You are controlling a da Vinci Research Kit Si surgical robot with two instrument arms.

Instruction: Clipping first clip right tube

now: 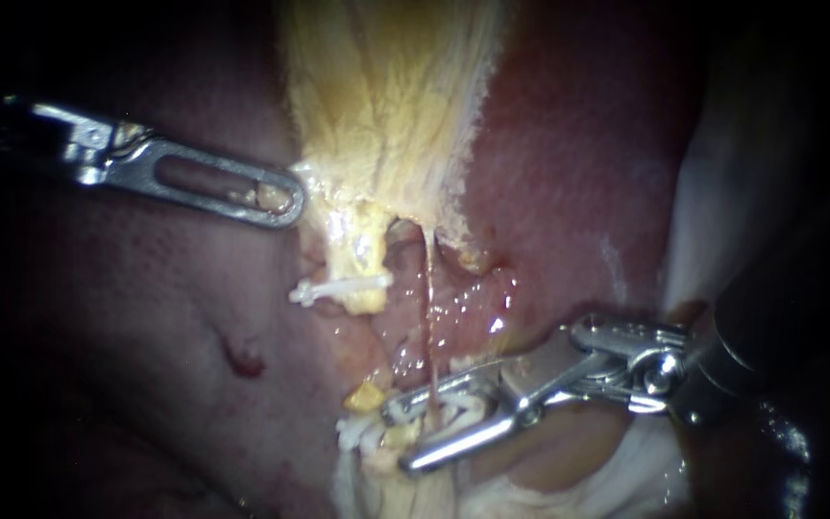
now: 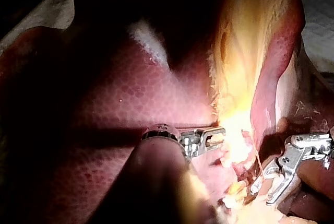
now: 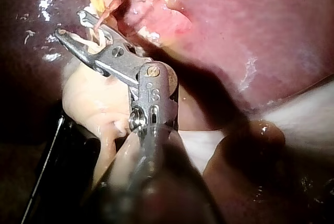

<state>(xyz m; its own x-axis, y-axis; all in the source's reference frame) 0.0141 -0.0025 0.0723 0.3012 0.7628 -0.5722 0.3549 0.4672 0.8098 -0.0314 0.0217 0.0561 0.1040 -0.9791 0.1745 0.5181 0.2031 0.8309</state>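
The yellow gallbladder (image 1: pixel 386 96) hangs down the middle over the red liver (image 1: pixel 569 163). Below it run two tubes. The thick pale left tube (image 1: pixel 362 255) carries a white clip (image 1: pixel 338 286). The right tube (image 1: pixel 428 308) is a thin reddish strand. My right instrument (image 1: pixel 402 437) comes in from the right, its jaws open astride the lower end of that strand, with a white clip (image 3: pixel 95 37) between them in the right wrist view. My left instrument (image 1: pixel 280 200) has its slotted jaws shut on the gallbladder's left edge, with yellow tissue showing through the slot.
White gauze (image 1: pixel 713 192) lies along the right side behind my right instrument's shaft. Dark liver (image 1: pixel 146 308) with a small red spot (image 1: pixel 242 360) fills the left. Pale fatty tissue (image 3: pixel 94 104) lies under my right instrument's jaws.
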